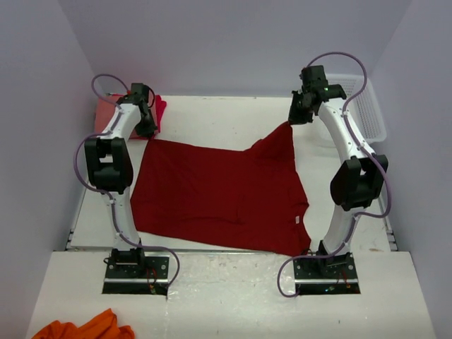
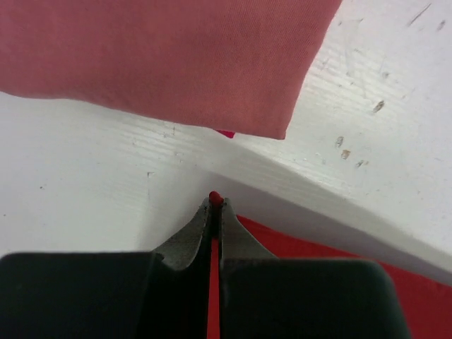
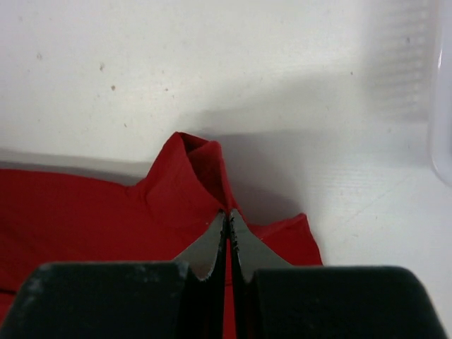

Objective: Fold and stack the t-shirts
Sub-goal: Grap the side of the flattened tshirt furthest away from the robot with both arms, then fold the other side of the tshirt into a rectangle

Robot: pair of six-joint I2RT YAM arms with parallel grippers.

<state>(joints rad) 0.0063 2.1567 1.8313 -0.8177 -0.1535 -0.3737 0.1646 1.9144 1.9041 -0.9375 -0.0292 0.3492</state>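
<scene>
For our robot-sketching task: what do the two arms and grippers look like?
The left arm and right arm have white links, black joints and black base plates; a lilac cable loops along each. The left gripper and right gripper are black with tapered grey fingers.

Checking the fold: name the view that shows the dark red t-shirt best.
Top external: the whole dark red t-shirt shows, spread out with its white neck label. Left wrist shows only a pinched edge; right wrist, one raised corner between shut jaws.
</scene>
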